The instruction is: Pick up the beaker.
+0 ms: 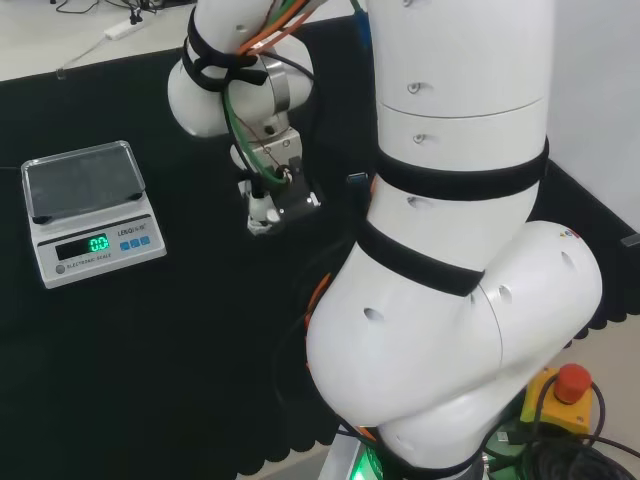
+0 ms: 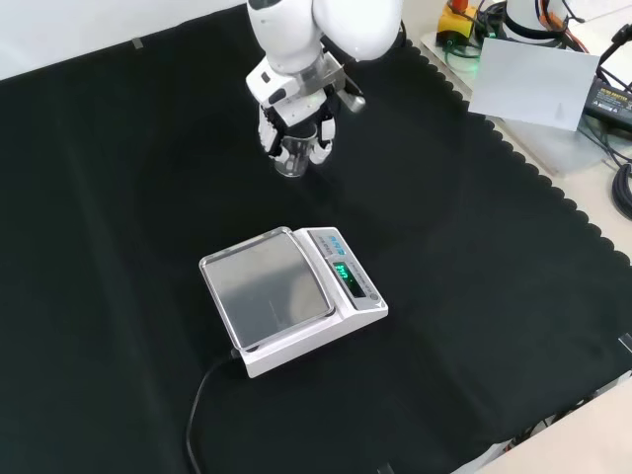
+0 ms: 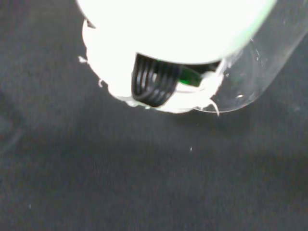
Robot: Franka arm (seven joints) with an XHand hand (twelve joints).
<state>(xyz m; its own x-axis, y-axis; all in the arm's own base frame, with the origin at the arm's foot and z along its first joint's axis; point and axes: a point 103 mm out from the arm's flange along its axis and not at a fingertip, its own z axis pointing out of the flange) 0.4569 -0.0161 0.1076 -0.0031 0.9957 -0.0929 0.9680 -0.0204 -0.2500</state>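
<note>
Where my hand (image 2: pixel 294 117) sits beyond the scale (image 2: pixel 291 296), fingers (image 2: pixel 323 146) curled round the clear beaker (image 2: pixel 294 158), its base near the table (image 2: pixel 118 217).

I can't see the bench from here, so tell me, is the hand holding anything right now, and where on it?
Yes: the hand has its fingers curled round the side wall of the clear beaker.

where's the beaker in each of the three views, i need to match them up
Head view: I cannot make the clear beaker out; the hand hangs right of the scale.
Front view: beaker near the top centre, inside the hand's curled fingers, above the scale.
Wrist view: clear curved wall beside the blurred hand.
Shared landmark in the head and front views only: the scale.
</note>
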